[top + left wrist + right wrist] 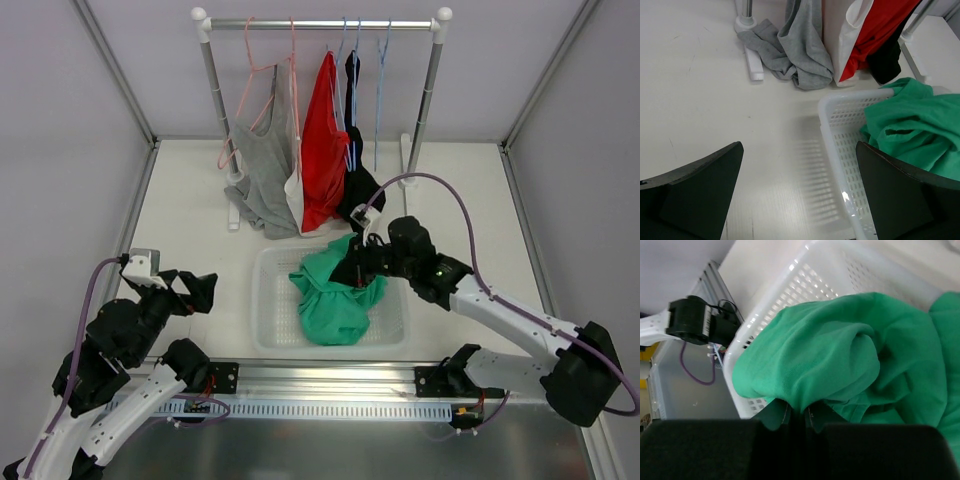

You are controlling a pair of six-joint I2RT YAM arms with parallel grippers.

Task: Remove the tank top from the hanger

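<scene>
The emerald-green tank top (335, 300) lies bunched in the white basket (268, 300), off the hanger. My right gripper (362, 268) is shut on a fold of it at its far edge; in the right wrist view the fabric (840, 350) is pinched between my closed jaws (797, 415). The light-blue wire hanger (379, 100) hangs bare at the right end of the rail. My left gripper (200, 290) is open and empty over the table left of the basket; its wrist view shows the basket rim (840, 150) and the tank top (910, 130) to the right of its jaws (800, 200).
A clothes rack (320, 22) stands at the back with a grey top (265, 170), a red top (322, 140), a black garment (355, 190) and pink hangers (245, 110). The grey top's hem (805, 55) rests on the table by the rack foot (754, 65).
</scene>
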